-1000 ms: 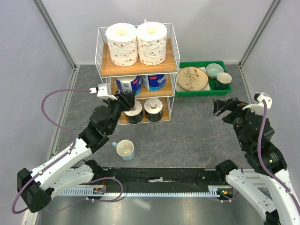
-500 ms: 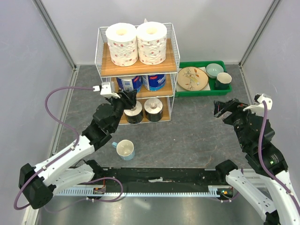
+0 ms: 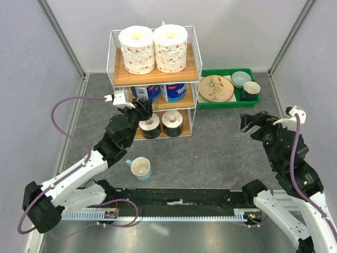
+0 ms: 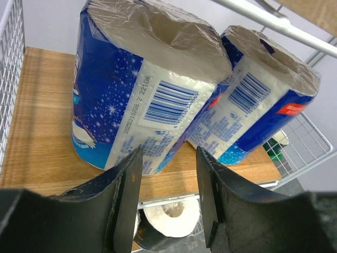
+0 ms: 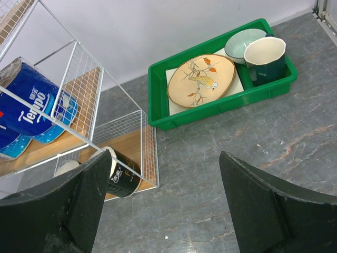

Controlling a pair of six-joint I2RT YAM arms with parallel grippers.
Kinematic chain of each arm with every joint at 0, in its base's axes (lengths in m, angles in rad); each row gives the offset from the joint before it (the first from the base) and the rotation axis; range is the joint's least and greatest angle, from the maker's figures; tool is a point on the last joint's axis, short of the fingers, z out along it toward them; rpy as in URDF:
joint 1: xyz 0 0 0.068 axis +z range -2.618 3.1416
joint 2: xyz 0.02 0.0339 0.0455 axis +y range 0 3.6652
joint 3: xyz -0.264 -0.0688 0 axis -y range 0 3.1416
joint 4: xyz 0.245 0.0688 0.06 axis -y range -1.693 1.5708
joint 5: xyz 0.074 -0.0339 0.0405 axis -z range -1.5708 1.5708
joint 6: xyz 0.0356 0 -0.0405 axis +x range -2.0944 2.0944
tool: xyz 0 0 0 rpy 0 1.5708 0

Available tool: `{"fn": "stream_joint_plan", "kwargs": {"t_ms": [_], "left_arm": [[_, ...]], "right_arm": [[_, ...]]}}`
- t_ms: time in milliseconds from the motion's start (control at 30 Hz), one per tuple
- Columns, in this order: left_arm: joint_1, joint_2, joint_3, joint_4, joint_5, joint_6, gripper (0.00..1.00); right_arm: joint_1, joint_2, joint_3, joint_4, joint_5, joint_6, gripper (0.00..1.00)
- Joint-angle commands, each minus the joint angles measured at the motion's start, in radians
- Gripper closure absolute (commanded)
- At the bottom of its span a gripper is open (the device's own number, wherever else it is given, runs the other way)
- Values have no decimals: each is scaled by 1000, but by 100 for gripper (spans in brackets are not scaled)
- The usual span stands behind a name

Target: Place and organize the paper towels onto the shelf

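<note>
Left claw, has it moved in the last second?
Yes. The left claw edged away from the arm bases, toward the middle tier of the shelf.

I'm in a lab test cell here: bare pale walls (image 3: 31, 79) on metal posts (image 3: 62, 39) box in my grey tabletop (image 3: 221, 147), black mounting rail (image 3: 210, 197) along its near edge.
</note>
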Motion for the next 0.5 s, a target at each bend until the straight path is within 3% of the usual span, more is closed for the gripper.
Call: {"fn": "stream_joint_plan", "kwargs": {"t_ms": [0,467], "left_arm": [[11,14,45,59,-27,38,48],[17,22,47,64,4,29,48]], "right_arm": [[1,-12,-4,1,18,-12,9],[1,-22,-12,-9,27,-16,9]]}}
